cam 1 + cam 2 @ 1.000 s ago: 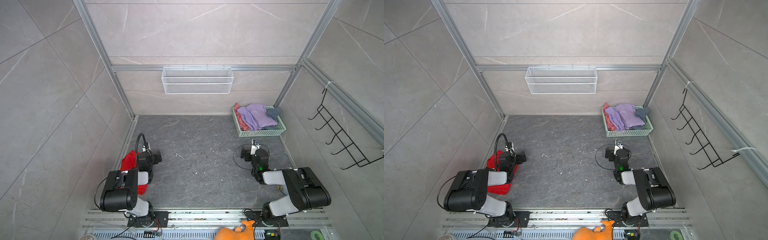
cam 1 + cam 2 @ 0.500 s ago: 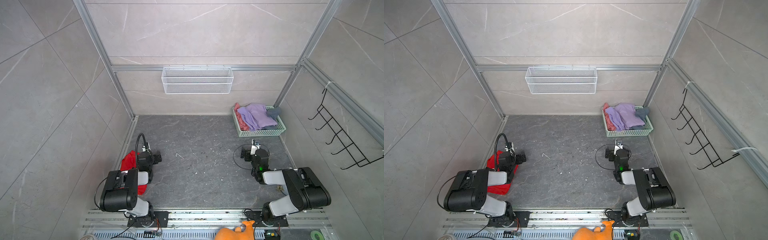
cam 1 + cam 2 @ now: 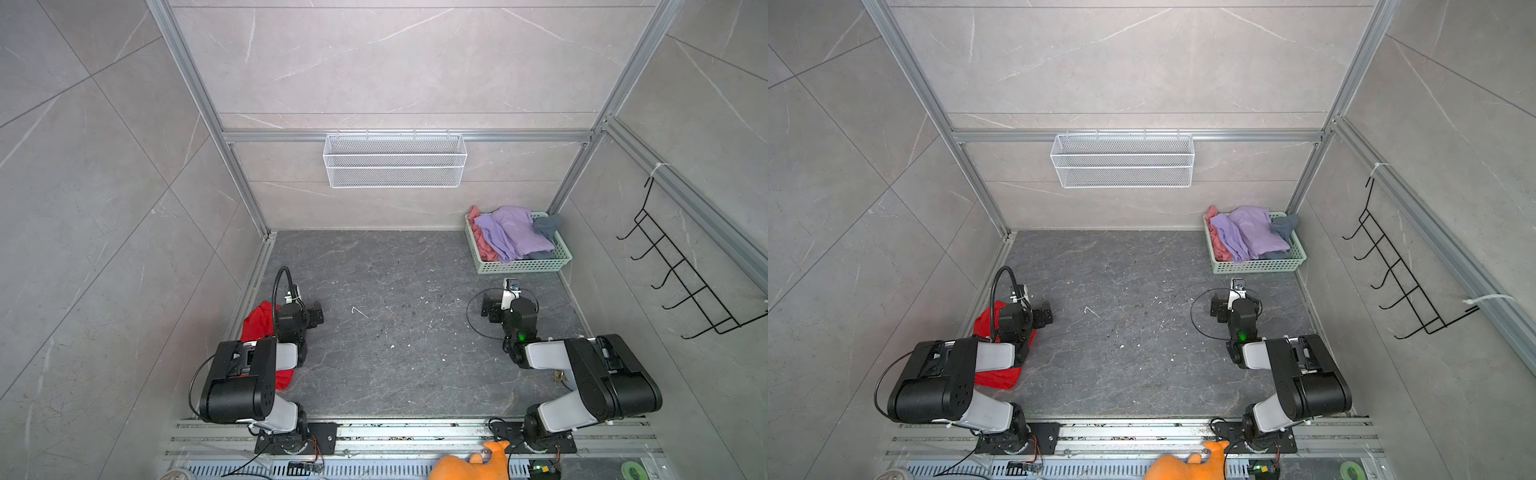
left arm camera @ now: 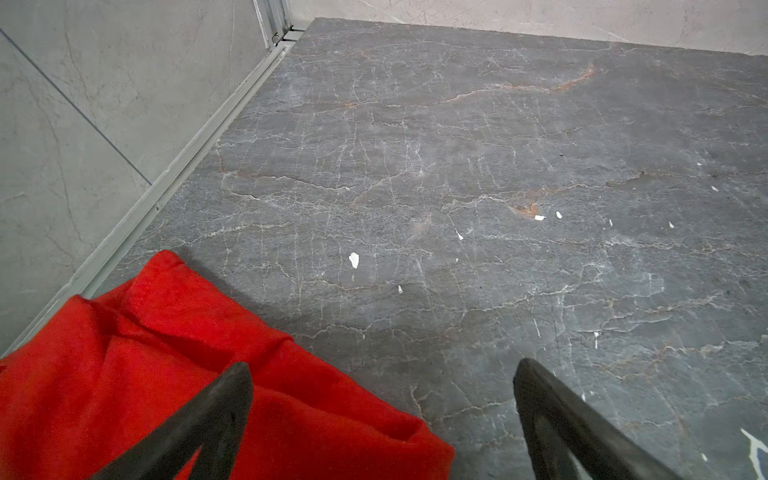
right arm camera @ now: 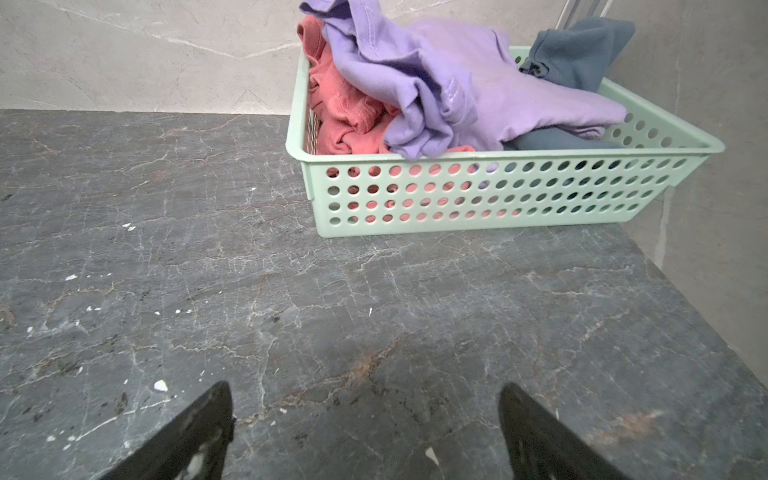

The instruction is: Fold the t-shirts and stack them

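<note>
In both top views the left gripper stands wide open and empty. The red t-shirt lies just to the left of it and partly under its arm. The right gripper is also wide open and holds nothing, and the green basket sits ahead of it, apart. A swing of the left arm could drag the red cloth along the table.

In the left wrist view one fingertip hangs over the red t-shirt's rumpled edge and the other over bare table. Closing here would probably catch a single layer, so a lift might pull the shirt open.

In the right wrist view the lavender t-shirt is heaped on top in the basket ahead. The pink t-shirt is tangled under it, and the dark grey t-shirt is at the far corner. Pulling the lavender one could bring the pink one out too, or slide the light basket.

I can read no brand, label or writing in any view.
</note>
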